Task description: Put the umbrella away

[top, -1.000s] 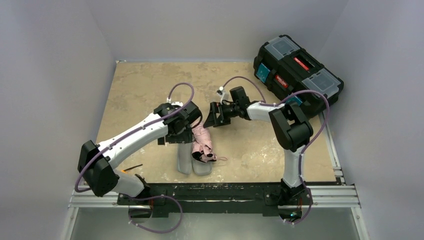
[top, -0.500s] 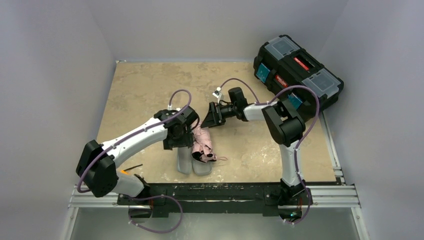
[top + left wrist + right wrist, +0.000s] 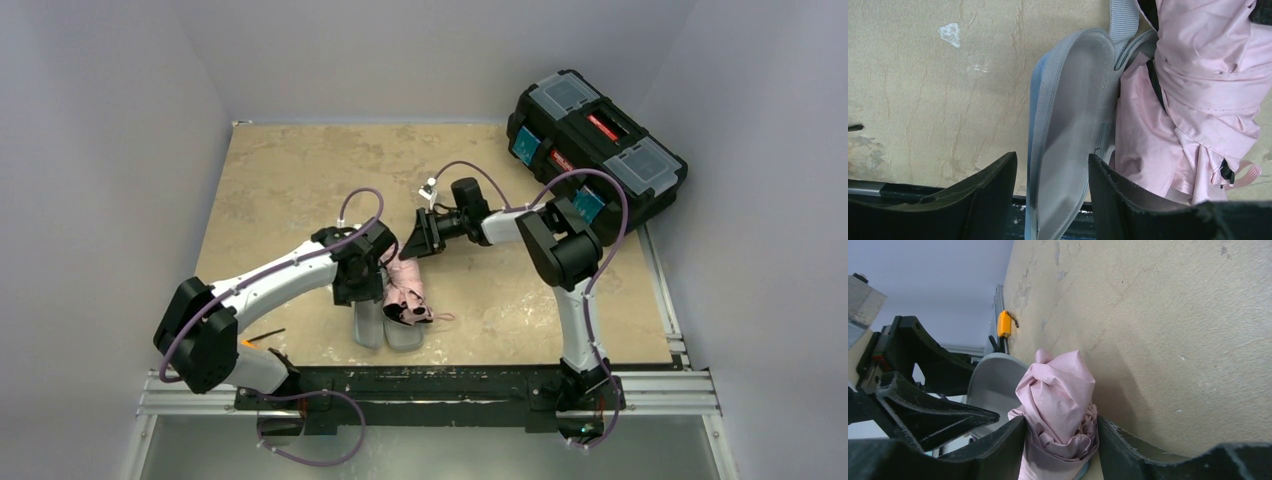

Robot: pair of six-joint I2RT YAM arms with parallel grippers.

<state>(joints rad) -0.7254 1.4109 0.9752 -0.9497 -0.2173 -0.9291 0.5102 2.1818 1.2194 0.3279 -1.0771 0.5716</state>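
Observation:
The pale pink umbrella (image 3: 405, 285) lies folded and bunched, resting in an open grey case (image 3: 372, 325) near the table's front. My right gripper (image 3: 410, 250) reaches in from the right. In the right wrist view both jaws press the fabric of the umbrella (image 3: 1060, 400), so the right gripper (image 3: 1061, 419) is closing on its far end. My left gripper (image 3: 362, 290) hangs over the case's left half. In the left wrist view the left gripper (image 3: 1052, 156) straddles that grey case (image 3: 1073, 115); a gap shows at the left finger. The umbrella (image 3: 1198, 100) lies just right.
A black toolbox (image 3: 595, 145) with clear lid compartments sits at the back right corner. A small orange-handled tool (image 3: 1004, 324) lies near the front left edge, by the metal rail (image 3: 430, 385) that carries the arm bases.
The right gripper moved slightly left onto the umbrella's end and is closing on it. The left gripper lowered over the case's left half, its jaws narrowing.

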